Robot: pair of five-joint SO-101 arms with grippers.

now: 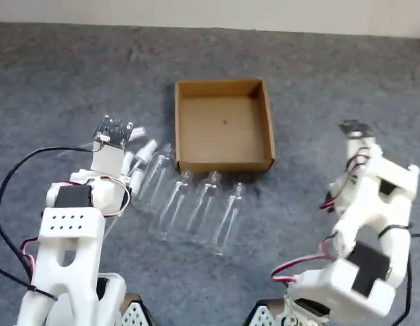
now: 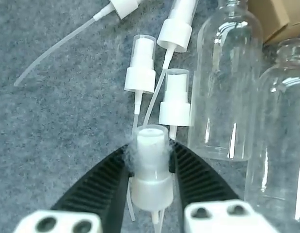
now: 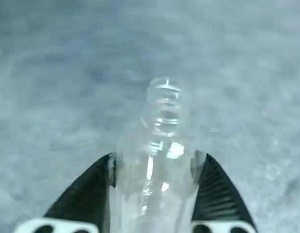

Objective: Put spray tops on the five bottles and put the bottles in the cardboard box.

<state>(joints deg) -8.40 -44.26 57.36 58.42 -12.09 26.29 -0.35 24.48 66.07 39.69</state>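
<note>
Jaws of the left gripper are closed part-way onto one spray top, pinching its white body from both sides, dip tube toward the wrist; this sits off the left front corner of the cardboard box. Jaws of the right gripper clamp the shoulder of a clear bottle, its threaded neck bare, held well to the right of the box. No bottle is in the box. Four more bottles lie uncapped just in front of it, with the loose spray tops beside that row on the worktop. We judge the first capping is in hand. The next move calls for aligning top and neck, feeding the tube into the mouth, then seating the collar on the threads. Any tilt would likely catch the tube on the rim.
</note>
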